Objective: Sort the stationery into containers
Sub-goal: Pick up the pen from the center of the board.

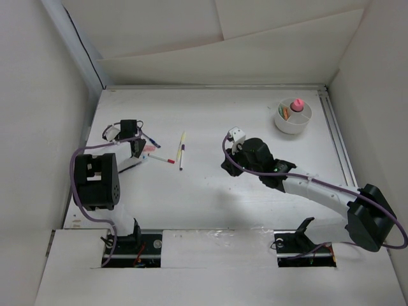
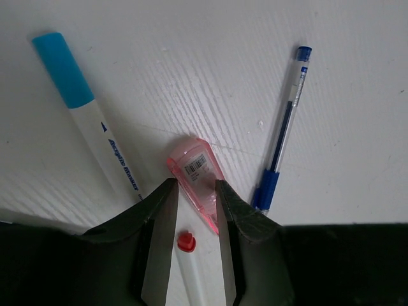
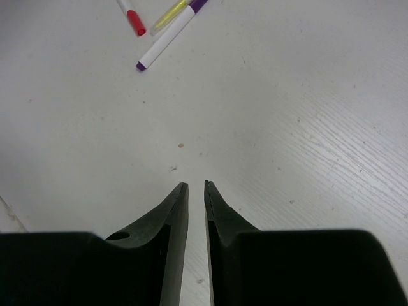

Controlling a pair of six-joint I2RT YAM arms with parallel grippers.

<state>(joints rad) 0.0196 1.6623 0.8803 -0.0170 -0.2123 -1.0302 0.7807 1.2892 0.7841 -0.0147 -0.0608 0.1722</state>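
While the left arm is folded close to its base at the left side of the white table (image 1: 210,191), its gripper (image 2: 194,183) is pointed down over a small translucent pink plastic wedge with a barcode label (image 2: 199,171). The wedge's near end is bracketed by the two fingers (image 2: 160,217); whether it is clamped cannot be told. A white marker with a light blue cap (image 2: 83,115) and a blue ballpoint pen (image 2: 284,127) are seen lying to either side. The right arm is stretched toward the table's middle, its gripper (image 3: 196,185) held low over bare tabletop, with the jaws almost together on nothing. The round white plastic divided cup (image 1: 293,127) is placed at the far right, with a pink-capped tube (image 1: 297,104) and an orange piece (image 1: 287,113) inside it
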